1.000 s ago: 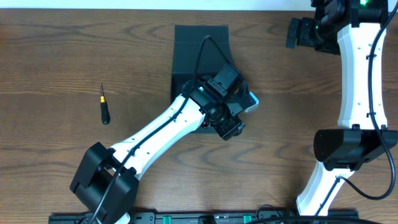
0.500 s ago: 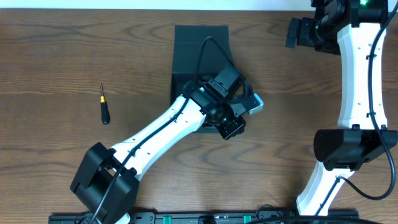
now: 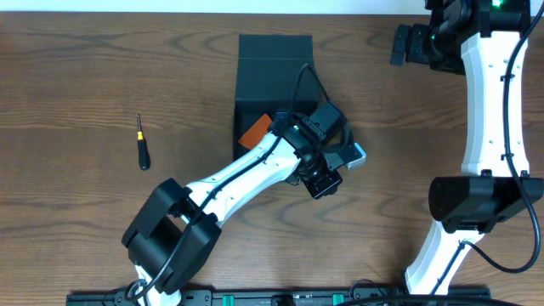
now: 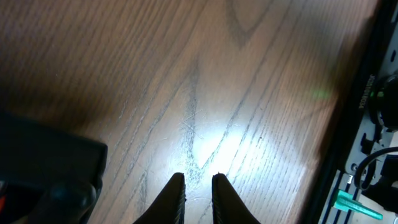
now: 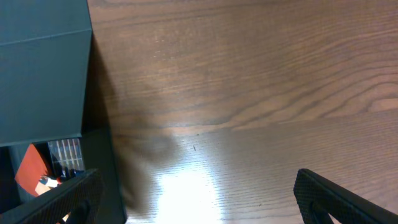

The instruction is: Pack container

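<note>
The dark teal container [image 3: 272, 81] stands at the middle back of the table, its flap lid open toward the back. An orange object [image 3: 253, 132] lies inside. In the right wrist view the container [image 5: 43, 68] is at the left, with the orange object [image 5: 31, 168] and a strip of silver bits [image 5: 65, 155] inside. My left gripper [image 3: 321, 180] hangs just right of the container's front corner. In the left wrist view it [image 4: 198, 180] is nearly closed over bare wood, with nothing between the fingers. My right gripper [image 3: 408, 44] is open and empty at the back right, as its wrist view [image 5: 199, 199] shows.
A small screwdriver [image 3: 142, 146] with a black handle lies on the table at the left. A light blue and white piece [image 3: 355, 153] shows beside the left wrist; I cannot tell what it is. The front rail [image 4: 367, 124] edges the table.
My left arm has swung right and forward, off the container's front. The orange object inside the container is now uncovered. The right arm has not moved.
</note>
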Robot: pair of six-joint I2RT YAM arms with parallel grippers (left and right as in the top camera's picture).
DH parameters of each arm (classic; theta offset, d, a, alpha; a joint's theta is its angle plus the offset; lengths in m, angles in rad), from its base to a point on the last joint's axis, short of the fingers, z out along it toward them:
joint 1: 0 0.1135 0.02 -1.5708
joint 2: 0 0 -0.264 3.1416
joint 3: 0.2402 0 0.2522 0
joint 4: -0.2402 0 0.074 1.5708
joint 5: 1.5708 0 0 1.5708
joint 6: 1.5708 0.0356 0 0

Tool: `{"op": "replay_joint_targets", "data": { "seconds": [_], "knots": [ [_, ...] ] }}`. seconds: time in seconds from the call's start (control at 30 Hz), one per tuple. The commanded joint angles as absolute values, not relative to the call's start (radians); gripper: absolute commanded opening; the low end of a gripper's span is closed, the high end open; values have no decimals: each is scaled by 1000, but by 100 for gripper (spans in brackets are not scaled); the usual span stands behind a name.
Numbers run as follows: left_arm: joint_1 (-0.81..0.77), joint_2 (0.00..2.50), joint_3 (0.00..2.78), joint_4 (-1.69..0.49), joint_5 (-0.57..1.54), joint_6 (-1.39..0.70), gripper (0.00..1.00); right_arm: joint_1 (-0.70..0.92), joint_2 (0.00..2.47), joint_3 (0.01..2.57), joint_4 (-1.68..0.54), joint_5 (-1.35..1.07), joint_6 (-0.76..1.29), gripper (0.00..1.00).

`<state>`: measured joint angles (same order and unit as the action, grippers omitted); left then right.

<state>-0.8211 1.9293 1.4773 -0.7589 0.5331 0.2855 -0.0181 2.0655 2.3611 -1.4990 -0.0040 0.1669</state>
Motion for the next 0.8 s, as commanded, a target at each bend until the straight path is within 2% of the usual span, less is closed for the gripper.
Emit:
{"op": "replay_joint_targets", "data": {
  "seconds": [0.0, 0.3, 0.77],
  "knots": [
    [-822, 1940, 1491, -761, 494, 288, 14, -14, 2059, 2381, -1500, -5, 152, 99],
    [-821, 1940, 1491, -742, 353, 287, 15, -14, 2059, 2381, -1500, -5, 152, 99],
    [-813, 1940, 1491, -667, 352, 264, 14, -14, 2059, 2381, -1500, -5, 152, 99]
  ]
}}
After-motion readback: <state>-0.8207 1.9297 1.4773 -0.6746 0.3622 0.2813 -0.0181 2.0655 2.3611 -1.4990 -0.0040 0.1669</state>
